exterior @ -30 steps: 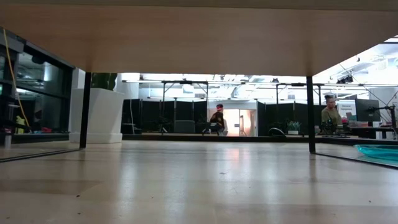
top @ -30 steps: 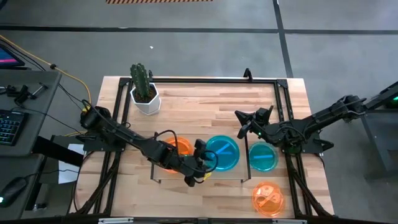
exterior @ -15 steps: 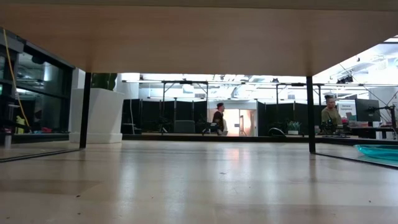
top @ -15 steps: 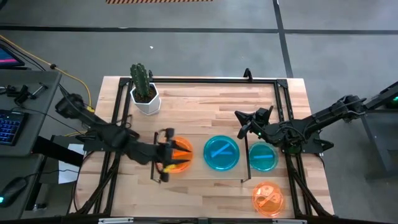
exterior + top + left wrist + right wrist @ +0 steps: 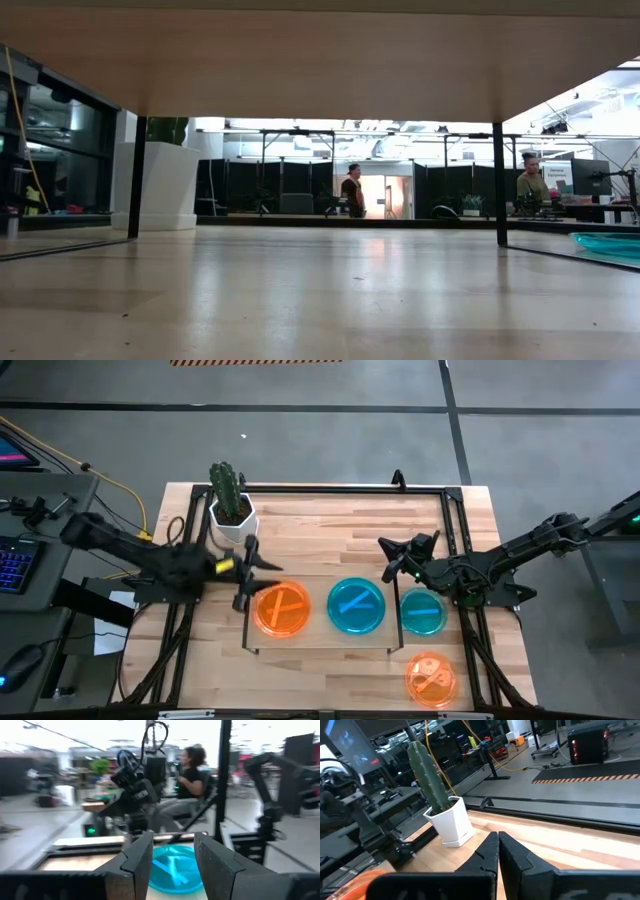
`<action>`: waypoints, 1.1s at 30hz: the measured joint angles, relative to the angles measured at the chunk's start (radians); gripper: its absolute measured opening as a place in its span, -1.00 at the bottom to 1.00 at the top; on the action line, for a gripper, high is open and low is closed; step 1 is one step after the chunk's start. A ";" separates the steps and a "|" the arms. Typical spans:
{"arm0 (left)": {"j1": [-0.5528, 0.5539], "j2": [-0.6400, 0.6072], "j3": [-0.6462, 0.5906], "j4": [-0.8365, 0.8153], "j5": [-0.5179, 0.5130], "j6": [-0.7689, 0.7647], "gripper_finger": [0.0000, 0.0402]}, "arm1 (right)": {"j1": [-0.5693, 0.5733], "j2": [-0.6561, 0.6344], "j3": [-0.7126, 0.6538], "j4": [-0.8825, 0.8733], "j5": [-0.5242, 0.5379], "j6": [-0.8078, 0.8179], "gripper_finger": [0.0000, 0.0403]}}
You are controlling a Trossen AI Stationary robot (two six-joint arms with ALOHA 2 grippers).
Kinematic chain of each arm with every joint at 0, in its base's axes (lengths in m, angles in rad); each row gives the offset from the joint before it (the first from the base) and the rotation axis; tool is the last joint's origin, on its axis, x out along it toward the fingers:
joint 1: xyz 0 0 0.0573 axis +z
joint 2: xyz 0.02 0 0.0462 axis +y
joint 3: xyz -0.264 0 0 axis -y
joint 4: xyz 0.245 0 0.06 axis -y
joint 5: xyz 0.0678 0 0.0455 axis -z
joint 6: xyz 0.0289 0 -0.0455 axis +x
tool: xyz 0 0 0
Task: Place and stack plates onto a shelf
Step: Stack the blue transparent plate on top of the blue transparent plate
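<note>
Jaws parted and empty, the left gripper [image 5: 243, 570] hung just off the shelf's [image 5: 318, 642] left end, beside an orange plate [image 5: 281, 608] lying on it. A teal plate [image 5: 357, 605] sat next to that one, side by side, not stacked. The right gripper [image 5: 392, 562], pinched shut on nothing, waited near a second teal plate [image 5: 423, 611]; another orange plate [image 5: 431, 678] lay nearer the table's front edge. By my reckoning two were shelved, with two and all stacking left.
</note>
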 joint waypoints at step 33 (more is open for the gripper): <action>0.196 -0.169 -0.107 -0.064 0.247 -0.123 -0.32 | 0.001 0.000 0.000 -0.029 -0.103 -0.016 -1.00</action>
